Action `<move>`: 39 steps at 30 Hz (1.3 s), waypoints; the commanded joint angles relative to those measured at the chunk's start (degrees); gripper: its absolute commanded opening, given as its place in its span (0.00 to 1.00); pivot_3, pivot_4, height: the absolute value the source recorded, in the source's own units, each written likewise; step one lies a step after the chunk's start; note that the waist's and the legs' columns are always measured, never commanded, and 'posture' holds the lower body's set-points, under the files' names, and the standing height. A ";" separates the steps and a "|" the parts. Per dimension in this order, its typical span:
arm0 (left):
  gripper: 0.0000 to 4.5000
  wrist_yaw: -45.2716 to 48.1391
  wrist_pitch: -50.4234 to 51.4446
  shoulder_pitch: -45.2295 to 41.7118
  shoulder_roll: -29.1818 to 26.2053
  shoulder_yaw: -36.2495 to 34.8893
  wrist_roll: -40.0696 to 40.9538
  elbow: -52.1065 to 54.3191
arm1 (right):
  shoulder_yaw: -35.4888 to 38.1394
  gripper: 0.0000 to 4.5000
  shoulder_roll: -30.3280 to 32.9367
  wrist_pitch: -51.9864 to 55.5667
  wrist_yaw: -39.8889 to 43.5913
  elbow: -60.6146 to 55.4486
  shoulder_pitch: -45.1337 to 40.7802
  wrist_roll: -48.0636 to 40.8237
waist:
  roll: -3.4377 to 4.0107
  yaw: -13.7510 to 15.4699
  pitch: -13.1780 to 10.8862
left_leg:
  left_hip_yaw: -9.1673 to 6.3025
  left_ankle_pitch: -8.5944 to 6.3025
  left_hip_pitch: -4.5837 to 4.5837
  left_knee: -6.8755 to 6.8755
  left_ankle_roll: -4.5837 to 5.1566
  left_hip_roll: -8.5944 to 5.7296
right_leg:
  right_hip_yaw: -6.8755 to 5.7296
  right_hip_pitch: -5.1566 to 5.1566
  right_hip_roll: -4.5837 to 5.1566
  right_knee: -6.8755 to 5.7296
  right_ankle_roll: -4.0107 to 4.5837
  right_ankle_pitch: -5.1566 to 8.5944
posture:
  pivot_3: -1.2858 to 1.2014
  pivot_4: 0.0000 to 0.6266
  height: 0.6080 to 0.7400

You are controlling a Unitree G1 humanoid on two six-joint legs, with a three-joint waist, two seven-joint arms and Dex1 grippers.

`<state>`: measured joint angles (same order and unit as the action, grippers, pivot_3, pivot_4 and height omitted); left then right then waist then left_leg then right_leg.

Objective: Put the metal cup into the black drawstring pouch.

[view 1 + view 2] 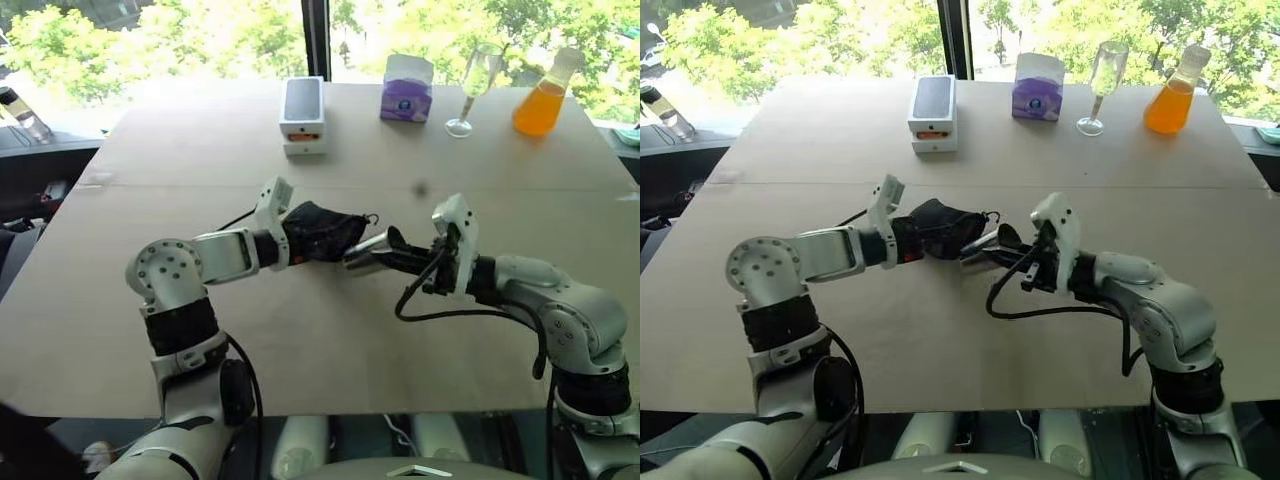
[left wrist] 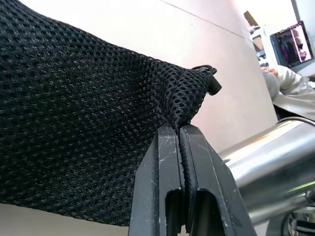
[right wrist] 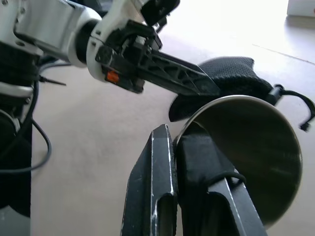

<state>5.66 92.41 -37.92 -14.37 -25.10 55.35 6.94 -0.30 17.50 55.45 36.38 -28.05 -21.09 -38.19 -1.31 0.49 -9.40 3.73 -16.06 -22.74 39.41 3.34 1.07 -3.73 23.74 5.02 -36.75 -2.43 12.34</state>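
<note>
Left eye view is showing the left gripper (image 1: 296,240) jaws pinching the black pouch (image 1: 325,232) above the table (image 1: 300,330), the right gripper (image 1: 392,252) jaws clamping the metal cup's (image 1: 366,253) rim just beside it; next, the pouch mouth probably needs opening.

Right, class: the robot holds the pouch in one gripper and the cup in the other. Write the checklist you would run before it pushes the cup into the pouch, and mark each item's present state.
1. Left gripper shut on the black drawstring pouch: ok, fingers pinch the mesh edge.
2. Right gripper shut on the metal cup: ok, one finger inside the rim, one outside.
3. Pouch lifted off the table: ok.
4. Pouch mouth spread wide enough for the cup: cannot tell; the fabric looks bunched.
5. Cup lined up with the mouth: cannot tell; the cup's end sits close beside the pouch.
6. Drawstring cord out of the way: cannot tell; it hangs loose near the cup.
</note>
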 commanded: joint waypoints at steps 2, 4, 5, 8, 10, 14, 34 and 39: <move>0.00 -2.25 0.09 -0.93 -1.78 1.69 6.65 -0.26 | 2.32 0.02 -7.26 -1.94 -5.94 2.17 -1.06 -3.37 | 0.07 -0.12 -0.04 | -0.02 0.05 0.03 -0.06 -0.07 0.03 | 0.00 0.02 -0.05 -0.04 0.03 0.00 | 0.52 0.24 1.00; 0.00 -3.03 0.09 -0.96 -2.77 2.09 9.25 -0.61 | 2.59 0.02 -8.62 -2.37 -7.16 3.11 -1.00 -3.57 | 0.07 -0.01 -0.04 | -0.02 0.05 0.01 -0.07 -0.07 0.02 | 0.00 0.02 -0.04 -0.03 0.02 0.00 | 0.52 0.24 1.00; 0.00 -3.45 0.09 -0.95 -3.22 2.20 10.63 -0.86 | 2.49 0.02 -8.90 -2.74 -7.55 3.46 -1.00 -3.23 | 0.07 0.09 -0.04 | -0.02 0.04 0.00 -0.06 -0.07 0.00 | 0.00 0.02 -0.02 -0.02 0.02 0.00 | 0.52 0.24 1.00; 0.00 -4.38 0.09 -0.63 -4.87 3.33 15.25 -1.32 | 1.19 0.02 -9.83 -4.58 -8.40 5.66 -0.31 -1.65 | 0.07 0.17 -0.04 | -0.02 0.04 -0.02 -0.06 -0.06 -0.06 | 0.00 0.02 0.03 0.01 0.01 0.00 | 0.52 0.24 1.00; 0.00 -5.48 0.09 -0.41 -5.47 3.95 17.54 -1.26 | 0.46 0.02 -10.26 -5.51 -8.69 6.76 0.02 -1.24 | 0.08 0.16 -0.05 | -0.04 0.04 -0.02 -0.07 -0.06 -0.06 | -0.01 0.02 0.02 0.00 0.02 0.00 | 0.52 0.24 1.00; 0.00 -8.00 0.09 -0.58 -5.52 3.88 19.23 -1.34 | -2.64 0.02 -9.44 -5.68 -7.37 7.72 1.69 -0.37 | 0.08 0.09 -0.05 | -0.05 0.04 -0.02 -0.07 -0.06 -0.04 | -0.01 0.02 -0.01 0.00 0.02 0.00 | 0.52 0.24 1.00; 0.00 -17.95 -2.00 -3.41 -5.40 3.79 30.22 -5.68 | -9.23 0.02 -11.35 -11.41 -6.23 11.87 1.95 3.11 | 0.08 -0.19 -0.05 | -0.07 0.04 -0.02 -0.08 -0.07 -0.04 | -0.02 0.02 -0.01 0.01 0.02 0.01 | 0.52 0.24 1.00; 0.00 -20.23 -4.69 -3.13 -4.96 6.01 33.30 -6.58 | -8.42 0.02 -13.52 -13.20 -6.66 15.15 -0.06 3.41 | 0.08 -0.37 -0.05 | -0.07 0.04 -0.01 -0.08 -0.07 -0.05 | -0.02 0.02 0.00 0.02 0.02 0.01 | 0.52 0.24 1.00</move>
<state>-14.66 89.08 -39.72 -19.83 -20.22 85.00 -0.72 -8.93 5.24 43.43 29.67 -12.67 -20.12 -34.16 -1.23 0.12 -9.45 3.66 -16.02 -22.76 39.33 3.27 1.02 -3.75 23.76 5.02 -36.73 -2.41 12.34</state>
